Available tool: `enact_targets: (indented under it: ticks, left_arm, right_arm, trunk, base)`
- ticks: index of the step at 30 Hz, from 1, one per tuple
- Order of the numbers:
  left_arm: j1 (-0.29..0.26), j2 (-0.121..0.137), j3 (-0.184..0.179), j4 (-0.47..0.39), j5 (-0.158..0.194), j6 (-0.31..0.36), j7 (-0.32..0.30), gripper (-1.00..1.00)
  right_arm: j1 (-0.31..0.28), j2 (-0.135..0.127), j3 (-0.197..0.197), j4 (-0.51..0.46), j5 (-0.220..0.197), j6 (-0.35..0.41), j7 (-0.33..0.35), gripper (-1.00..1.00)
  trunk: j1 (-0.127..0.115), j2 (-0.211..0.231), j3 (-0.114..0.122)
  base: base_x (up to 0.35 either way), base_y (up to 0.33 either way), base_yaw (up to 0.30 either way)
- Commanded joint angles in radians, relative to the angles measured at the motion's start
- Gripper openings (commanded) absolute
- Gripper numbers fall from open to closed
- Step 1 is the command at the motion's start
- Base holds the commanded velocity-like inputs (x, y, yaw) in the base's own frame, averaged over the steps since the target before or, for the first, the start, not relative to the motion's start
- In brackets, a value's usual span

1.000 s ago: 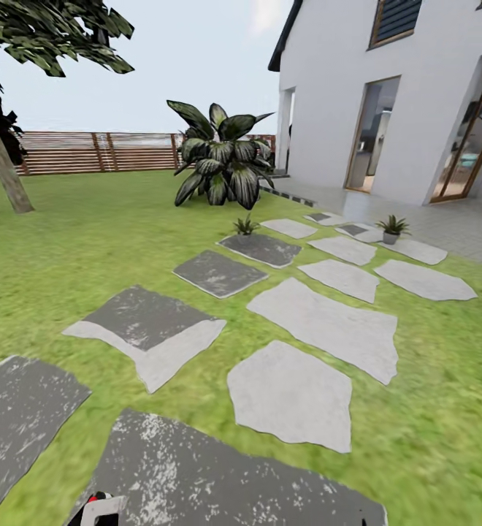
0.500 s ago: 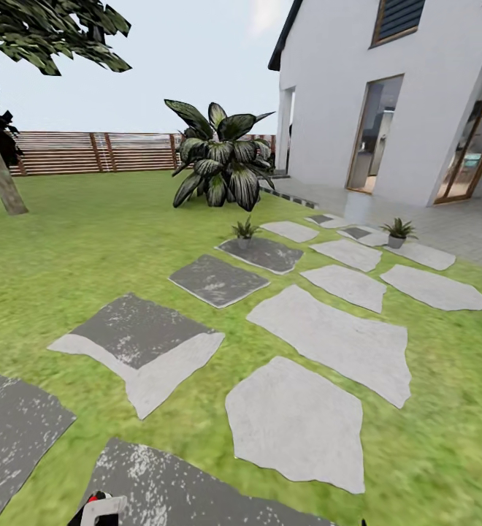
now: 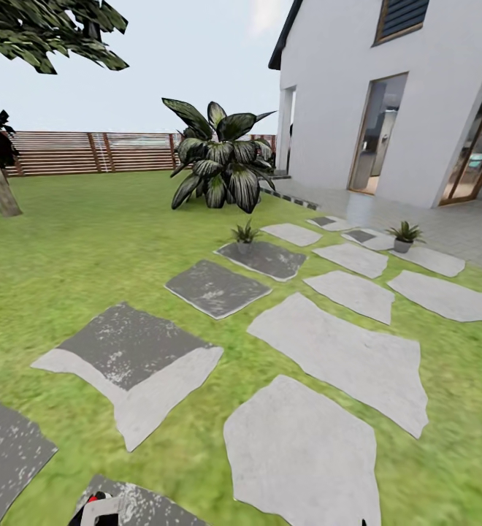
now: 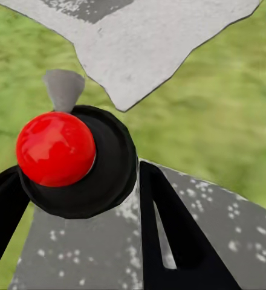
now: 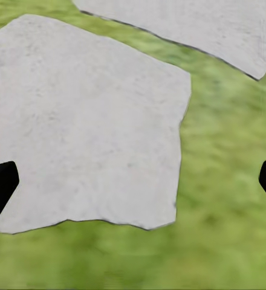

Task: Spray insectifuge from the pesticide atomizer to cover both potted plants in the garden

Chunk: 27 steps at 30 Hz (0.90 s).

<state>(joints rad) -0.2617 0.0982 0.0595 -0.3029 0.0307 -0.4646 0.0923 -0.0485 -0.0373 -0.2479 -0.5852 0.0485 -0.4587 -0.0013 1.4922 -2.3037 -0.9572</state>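
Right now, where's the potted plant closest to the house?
In the head view it sits right of centre, far ahead: the potted plant stands at the stepping stone path's far end, beside the paved terrace before the house.

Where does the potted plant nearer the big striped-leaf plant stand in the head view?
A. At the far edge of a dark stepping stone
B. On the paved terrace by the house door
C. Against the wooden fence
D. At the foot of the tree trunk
A: the potted plant sits at the far edge of a dark stepping stone, just in front of the big striped-leaf plant.
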Motion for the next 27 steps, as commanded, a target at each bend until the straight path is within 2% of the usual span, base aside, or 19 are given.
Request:
enact_targets:
  ticks: [1, 27]
  left_arm:
    - [-0.001, 0.0, 0.0, 0.001, 0.003, -0.003, 0.0, -1.0]
    - [-0.001, 0.003, 0.003, 0.001, 0.005, -0.003, 0.0, -1.0]
  right_arm:
    - [-0.001, 0.0, -0.003, 0.001, 0.005, -0.003, 0.0, 1.0]
    - [-0.001, 0.0, -0.002, 0.001, 0.005, -0.003, 0.004, 1.0]
  trunk:
    - [0.0, 0.0, -0.001]
    - [0.0, 0.0, -0.001]
  base:
    - [0.338, 0.0, 0.0]
    - [0.338, 0.0, 0.0]
